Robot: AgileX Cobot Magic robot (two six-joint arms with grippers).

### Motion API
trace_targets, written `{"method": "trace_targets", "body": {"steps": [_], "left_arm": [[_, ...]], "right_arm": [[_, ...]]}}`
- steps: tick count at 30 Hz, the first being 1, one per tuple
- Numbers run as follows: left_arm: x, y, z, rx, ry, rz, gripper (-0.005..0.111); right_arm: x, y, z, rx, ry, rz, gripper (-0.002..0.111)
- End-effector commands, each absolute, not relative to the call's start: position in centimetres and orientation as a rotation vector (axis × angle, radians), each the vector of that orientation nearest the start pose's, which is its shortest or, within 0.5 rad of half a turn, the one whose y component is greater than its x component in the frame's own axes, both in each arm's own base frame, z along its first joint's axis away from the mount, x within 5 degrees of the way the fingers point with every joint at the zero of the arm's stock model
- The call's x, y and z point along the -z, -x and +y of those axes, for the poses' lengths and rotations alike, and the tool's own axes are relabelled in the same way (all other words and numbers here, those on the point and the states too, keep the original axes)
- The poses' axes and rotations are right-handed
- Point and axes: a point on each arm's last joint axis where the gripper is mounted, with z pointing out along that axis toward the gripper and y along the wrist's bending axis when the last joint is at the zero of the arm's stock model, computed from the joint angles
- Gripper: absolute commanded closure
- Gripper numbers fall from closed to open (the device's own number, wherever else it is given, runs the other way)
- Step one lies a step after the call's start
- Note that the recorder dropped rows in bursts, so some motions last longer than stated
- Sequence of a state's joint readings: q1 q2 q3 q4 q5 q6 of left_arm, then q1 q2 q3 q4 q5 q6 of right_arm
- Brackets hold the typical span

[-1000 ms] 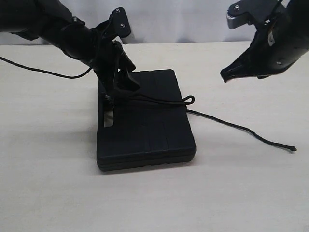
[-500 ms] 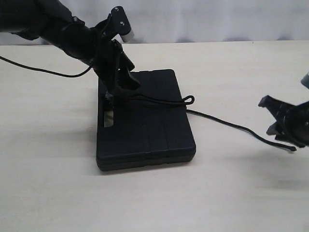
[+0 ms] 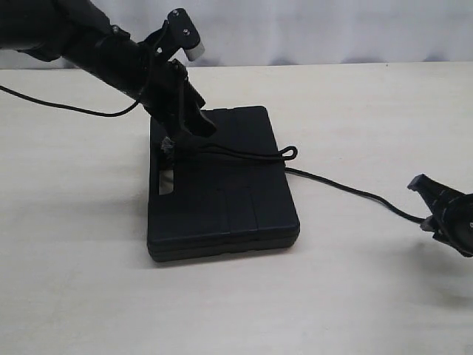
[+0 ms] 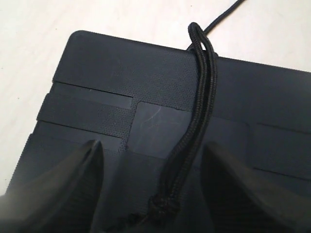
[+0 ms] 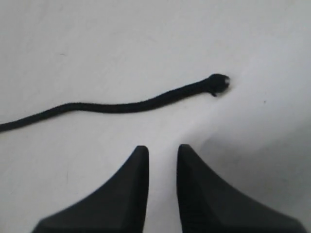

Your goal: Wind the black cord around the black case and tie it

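Note:
The black case (image 3: 222,192) lies flat mid-table, its handle slot (image 3: 164,180) at the left end. The black cord (image 3: 244,154) runs doubled across the lid to a loop (image 3: 291,152) at the right edge. One strand (image 3: 355,192) then trails right over the table. My left gripper (image 3: 177,137) hovers open over the case's left end. Its fingers (image 4: 90,165) straddle the cord (image 4: 201,97) and its frayed knot (image 4: 163,206) without touching them. My right gripper (image 3: 425,205) is low by the table at the far right. In the right wrist view the gripper (image 5: 161,148) is narrowly open and empty, just short of the cord's knotted tip (image 5: 218,82).
A thin smooth robot cable (image 3: 59,106) hangs from the left arm above the table at the far left. The pale tabletop (image 3: 332,296) stretches in front of and right of the case. A white backdrop (image 3: 310,29) closes the far edge.
The right gripper came down from high at the upper right to table level beside the cord's free end. The left gripper, case and cord stayed put.

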State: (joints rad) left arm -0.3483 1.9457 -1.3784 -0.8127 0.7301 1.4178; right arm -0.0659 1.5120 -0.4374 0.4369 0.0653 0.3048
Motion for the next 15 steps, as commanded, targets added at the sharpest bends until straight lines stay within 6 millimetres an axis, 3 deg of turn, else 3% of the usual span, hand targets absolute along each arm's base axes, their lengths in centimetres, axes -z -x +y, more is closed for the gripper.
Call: {"method": "trace_targets", "body": {"steps": [1, 3, 7, 8, 15], "left_arm": [[-20.9, -37.4, -18.4, 0.5, -1.42, 2.021, 0.052], [-20.9, -37.4, -18.4, 0.5, -1.42, 2.021, 0.052], [-20.9, -37.5, -18.4, 0.492, -1.415, 2.02, 0.052], [-20.9, -37.5, -18.4, 0.492, -1.415, 2.02, 0.052], [-20.9, -37.5, -18.4, 0.483, -1.409, 2.019, 0.052]], "right_arm": [[-12.4, -23.5, -1.7, -0.242, -1.038, 2.414, 0.087], [-11.8, -23.9, -1.7, -0.232, -1.042, 2.436, 0.082], [-10.5, -24.7, -1.8, -0.214, -1.05, 2.478, 0.057], [-10.3, -25.0, -1.8, -0.212, -1.052, 2.483, 0.055], [-9.4, -27.6, -1.9, -0.217, -1.061, 2.497, 0.066]]}}
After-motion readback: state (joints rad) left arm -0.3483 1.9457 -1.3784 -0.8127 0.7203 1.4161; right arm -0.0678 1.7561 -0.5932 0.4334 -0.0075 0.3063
